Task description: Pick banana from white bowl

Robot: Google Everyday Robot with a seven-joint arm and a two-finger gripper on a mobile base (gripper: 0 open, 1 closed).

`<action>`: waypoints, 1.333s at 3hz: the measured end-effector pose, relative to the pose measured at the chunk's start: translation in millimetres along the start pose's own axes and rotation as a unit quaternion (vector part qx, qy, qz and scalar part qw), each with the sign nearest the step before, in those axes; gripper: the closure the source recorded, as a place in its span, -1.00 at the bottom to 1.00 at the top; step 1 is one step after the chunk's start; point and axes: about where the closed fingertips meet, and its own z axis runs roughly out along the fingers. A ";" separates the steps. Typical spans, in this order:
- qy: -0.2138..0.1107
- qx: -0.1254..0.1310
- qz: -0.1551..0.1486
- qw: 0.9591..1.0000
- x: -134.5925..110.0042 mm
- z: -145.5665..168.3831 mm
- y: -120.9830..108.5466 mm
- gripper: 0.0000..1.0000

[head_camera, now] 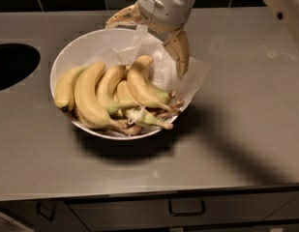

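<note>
Grey desk (246,129) carrying a white bowl (67,50) of bananas, with the tool (144,52) above it.
The bowl sits left of centre, nearer the back edge, and is lined with crinkled paper (190,76). The tool hangs over the bowl's back rim, its 2 fingers spread wide and gripping nothing. The banana (138,85) lies rightmost in the bunch, blunt tip toward the back edge, near the tool.

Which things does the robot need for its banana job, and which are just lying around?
For the job: banana, white bowl, gripper (open, above the bowl's far rim).
Just lying about: other bananas, paper, counter, drawer handle.
</note>
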 end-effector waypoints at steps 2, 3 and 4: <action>-0.005 -0.043 -0.003 0.999 0.2 24.5 11.1 -0.67; -0.001 -0.031 -0.004 1.000 1.9 26.0 3.9 -0.71; -0.001 -0.030 -0.004 1.000 2.0 26.0 3.7 -1.00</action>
